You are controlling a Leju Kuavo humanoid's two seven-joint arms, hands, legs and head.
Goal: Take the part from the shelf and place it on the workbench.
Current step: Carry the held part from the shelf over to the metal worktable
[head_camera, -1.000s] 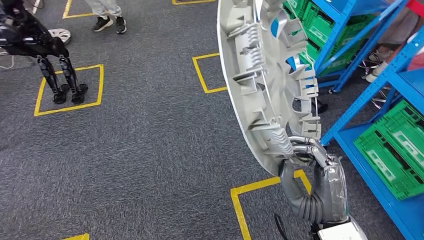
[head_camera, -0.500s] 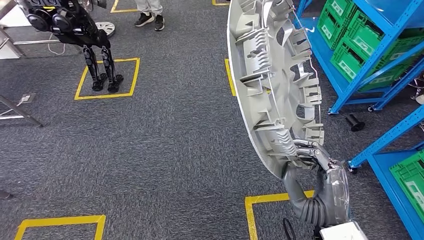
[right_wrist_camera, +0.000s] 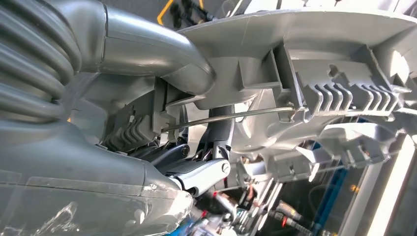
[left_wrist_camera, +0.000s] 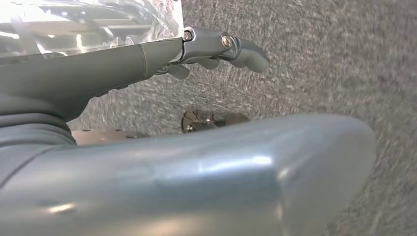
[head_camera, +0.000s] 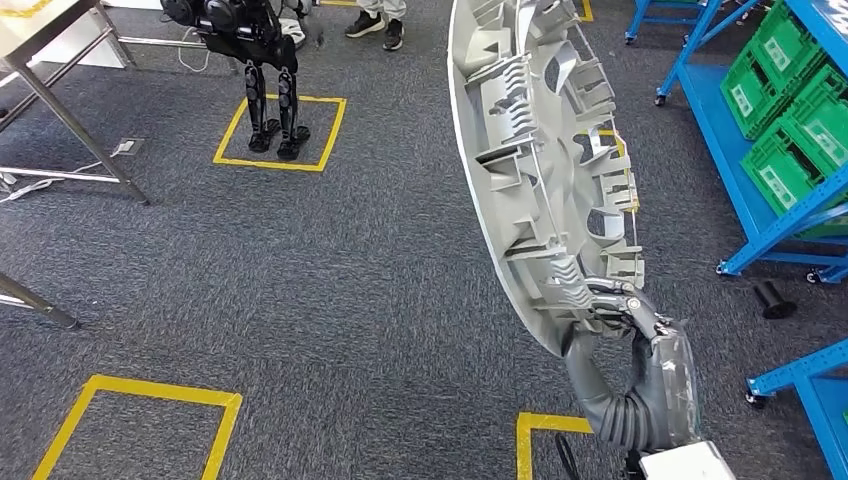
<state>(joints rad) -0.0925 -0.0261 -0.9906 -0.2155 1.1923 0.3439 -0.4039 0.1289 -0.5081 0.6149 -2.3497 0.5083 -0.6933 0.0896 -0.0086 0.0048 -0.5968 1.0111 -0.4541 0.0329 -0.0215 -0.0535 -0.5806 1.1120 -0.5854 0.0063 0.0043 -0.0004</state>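
- Head view: right hand (head_camera: 625,320) at 5 o'clock, fingers clamped on the lower rim of the part (head_camera: 540,170), a large grey ribbed disc held upright on edge and reaching up to 12 o'clock.
- Head view: blue shelf (head_camera: 745,170) with green crates (head_camera: 800,130) at 2 o'clock; a second robot (head_camera: 255,50) stands in a yellow floor square (head_camera: 325,135) at 11 o'clock; a person's shoes (head_camera: 378,28) near 12 o'clock; metal table legs (head_camera: 70,120) at 10 o'clock.
- Left wrist view: left hand (left_wrist_camera: 216,46) over grey carpet (left_wrist_camera: 319,54), fingers loosely spread with nothing between them.
- Right wrist view: right hand (right_wrist_camera: 162,123) wraps the part's (right_wrist_camera: 314,64) ribbed inner face, thumb over the rim, fingers hooked behind a thin metal rod.
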